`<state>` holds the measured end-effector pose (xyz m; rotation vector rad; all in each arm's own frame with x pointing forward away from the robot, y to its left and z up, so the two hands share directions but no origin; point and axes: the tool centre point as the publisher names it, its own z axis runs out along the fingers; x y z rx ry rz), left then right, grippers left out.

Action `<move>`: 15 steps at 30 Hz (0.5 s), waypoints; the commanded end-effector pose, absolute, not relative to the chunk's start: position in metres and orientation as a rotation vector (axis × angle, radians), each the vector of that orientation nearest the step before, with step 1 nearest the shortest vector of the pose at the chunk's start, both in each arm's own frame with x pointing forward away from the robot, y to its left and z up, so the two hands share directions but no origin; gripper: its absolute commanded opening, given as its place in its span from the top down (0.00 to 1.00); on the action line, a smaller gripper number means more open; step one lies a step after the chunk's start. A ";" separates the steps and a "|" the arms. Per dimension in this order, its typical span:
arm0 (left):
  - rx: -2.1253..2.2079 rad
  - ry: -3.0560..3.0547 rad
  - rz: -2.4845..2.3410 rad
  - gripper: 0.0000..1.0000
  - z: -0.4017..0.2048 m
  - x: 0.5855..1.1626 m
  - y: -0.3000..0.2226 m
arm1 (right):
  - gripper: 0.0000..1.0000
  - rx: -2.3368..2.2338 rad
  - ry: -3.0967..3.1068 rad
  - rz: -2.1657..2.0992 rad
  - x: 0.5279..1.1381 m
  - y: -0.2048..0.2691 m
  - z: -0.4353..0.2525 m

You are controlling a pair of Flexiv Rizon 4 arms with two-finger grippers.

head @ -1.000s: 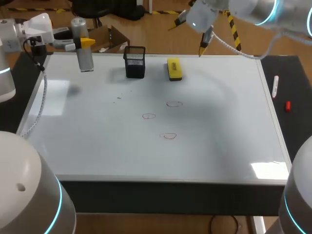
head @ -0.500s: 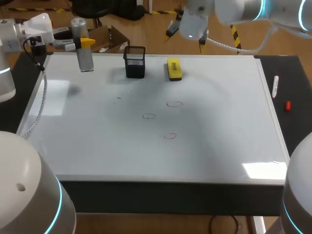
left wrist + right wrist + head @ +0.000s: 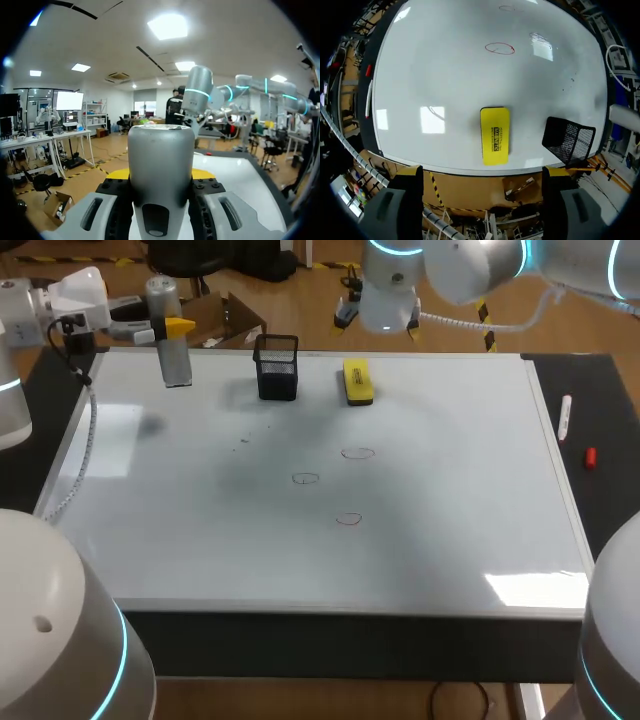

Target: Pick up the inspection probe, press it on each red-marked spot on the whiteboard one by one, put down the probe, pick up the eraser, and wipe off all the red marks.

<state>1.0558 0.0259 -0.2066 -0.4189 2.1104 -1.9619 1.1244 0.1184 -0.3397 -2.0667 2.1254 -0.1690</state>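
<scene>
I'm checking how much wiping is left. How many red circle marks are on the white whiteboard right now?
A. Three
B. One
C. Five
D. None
A: the head view shows three on the flat white whiteboard: the far red circle, the middle red circle and the near red circle.
</scene>
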 end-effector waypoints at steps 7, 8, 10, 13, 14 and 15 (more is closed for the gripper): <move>-0.417 2.109 -1.963 1.00 -0.206 1.056 0.026 | 0.00 -2.084 2.082 -0.034 1.119 0.125 -0.373; -0.417 2.109 -1.963 1.00 -0.206 1.056 0.026 | 0.00 -2.084 2.083 -0.028 1.119 0.125 -0.376; -0.417 2.109 -1.963 1.00 -0.206 1.056 0.026 | 0.00 -2.113 2.067 -0.005 1.118 0.128 -0.382; -0.417 2.109 -1.963 1.00 -0.206 1.056 0.026 | 0.00 -2.153 2.052 0.016 1.118 0.132 -0.391; -0.417 2.109 -1.963 1.00 -0.206 1.056 0.026 | 0.00 -2.166 2.053 0.017 1.119 0.134 -0.393; -0.417 2.109 -1.963 1.00 -0.206 1.056 0.026 | 0.00 -2.169 2.043 0.021 1.119 0.136 -0.395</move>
